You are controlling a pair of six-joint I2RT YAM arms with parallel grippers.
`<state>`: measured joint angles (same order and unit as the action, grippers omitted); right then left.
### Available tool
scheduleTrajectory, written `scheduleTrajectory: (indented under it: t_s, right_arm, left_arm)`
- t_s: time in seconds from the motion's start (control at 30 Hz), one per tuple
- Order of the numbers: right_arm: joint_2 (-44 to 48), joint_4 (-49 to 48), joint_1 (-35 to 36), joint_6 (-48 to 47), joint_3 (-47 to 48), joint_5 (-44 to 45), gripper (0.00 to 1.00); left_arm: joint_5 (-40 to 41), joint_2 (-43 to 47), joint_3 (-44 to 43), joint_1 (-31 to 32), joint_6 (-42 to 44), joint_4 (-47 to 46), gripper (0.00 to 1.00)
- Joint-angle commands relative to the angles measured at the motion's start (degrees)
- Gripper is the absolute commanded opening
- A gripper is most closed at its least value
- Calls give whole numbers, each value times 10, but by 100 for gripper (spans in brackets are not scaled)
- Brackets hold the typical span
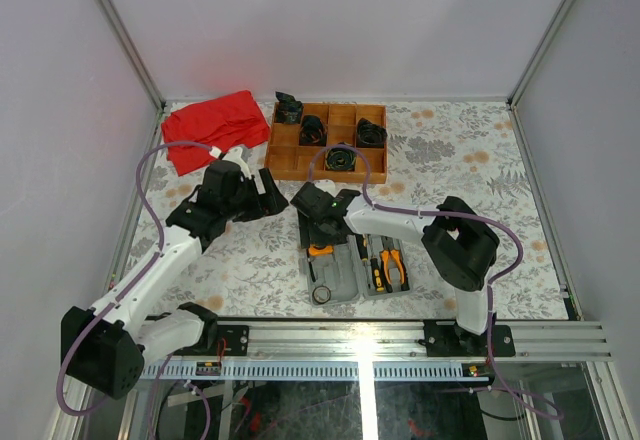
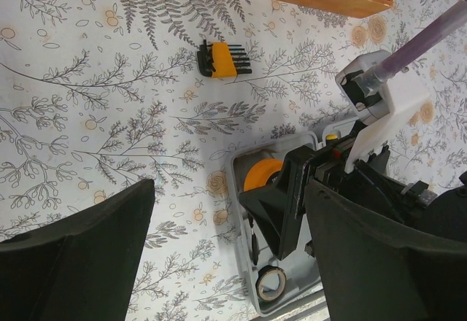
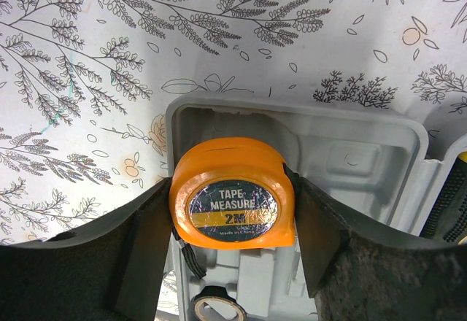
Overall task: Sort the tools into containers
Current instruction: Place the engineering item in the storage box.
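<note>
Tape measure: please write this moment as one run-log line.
right gripper: shut on tape measure, at open grey case | left gripper: open, empty | hex key set: lying outside the case

Overhead camera looks down; both wrist cameras, nearer, share the grey case (image 3: 350, 153).

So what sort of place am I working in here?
Probably a robot test cell rather than a real workshop: plain white panels in metal framing enclose a floral-clothed table, the arms are bolted to an aluminium rail, and a grey tool case lies open in front.
</note>
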<state>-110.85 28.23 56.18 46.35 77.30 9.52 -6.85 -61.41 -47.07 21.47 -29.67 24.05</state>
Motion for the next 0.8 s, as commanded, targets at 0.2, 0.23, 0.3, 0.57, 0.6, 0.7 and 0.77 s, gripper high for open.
scheduleTrajectory:
  t_s: [0.2, 0.23, 0.3, 0.57, 0.6, 0.7, 0.77]
  right_arm:
    - [2, 8, -11, -2, 26, 18, 67]
    - [1, 8, -13, -3, 27, 19, 67]
    - [-1, 8, -16, -4, 27, 20, 67]
    - [-8, 5, -22, -12, 26, 10, 73]
    - [-10, 4, -22, -13, 26, 5, 74]
    - [-14, 3, -21, -13, 26, -8, 75]
    - [-16, 4, -22, -13, 24, -16, 75]
  left_arm:
    - [-10, -4, 9, -7, 6, -6, 82]
    - [-10, -5, 9, -7, 6, -6, 82]
    - [-12, -6, 9, -7, 6, -7, 82]
    - [-17, -11, 9, -10, 5, -8, 82]
    - [-17, -12, 9, -10, 5, -8, 82]
    - [-17, -12, 9, -11, 4, -8, 82]
    - [-18, -12, 9, -11, 4, -8, 82]
